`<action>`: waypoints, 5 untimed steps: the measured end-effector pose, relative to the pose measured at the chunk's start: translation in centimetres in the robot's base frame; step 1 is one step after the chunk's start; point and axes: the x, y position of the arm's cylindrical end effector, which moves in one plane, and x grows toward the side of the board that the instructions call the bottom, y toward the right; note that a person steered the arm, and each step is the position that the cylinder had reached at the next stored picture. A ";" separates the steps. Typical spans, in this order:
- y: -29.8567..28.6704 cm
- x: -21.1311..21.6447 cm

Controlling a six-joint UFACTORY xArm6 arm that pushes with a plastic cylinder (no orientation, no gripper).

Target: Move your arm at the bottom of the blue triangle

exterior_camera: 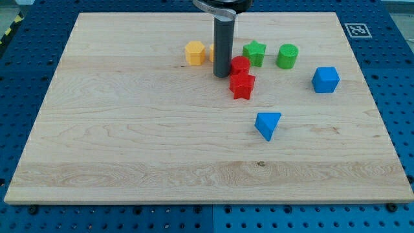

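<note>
Pincer there is none on this arm: it ends in a straight dark rod, so nothing spreads, presses together or pinches. My tip [222,76] rests on the pale wooden board [129,142] toward its top middle.

Taking the tip as the centre of a clock face, with twelve pointing to the view's top, a red plastic cylinder block [240,65] sits at about two o'clock, just beside the rod, though I cannot tell whether they touch. A red star-shaped block [242,86] lies at about four o'clock, close by and pressed up under the red cylinder. At about ten o'clock stands a yellow-orange hexagonal block [195,52], near the rod. A sliver of another orange block [211,53] peeks out from behind the rod, its shape hidden.

Further off, at about two o'clock, come a green star-shaped block [255,53] and then a green cylinder block [287,56]. A blue cube block [325,79] sits at three o'clock, well apart from the tip.

The blue triangular block [268,124] lies at about four to five o'clock, well apart from the tip, alone on the bare wood below the red star.
</note>
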 end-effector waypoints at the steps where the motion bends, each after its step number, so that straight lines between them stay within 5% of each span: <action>1: 0.0 0.0; 5: -2.6 3.5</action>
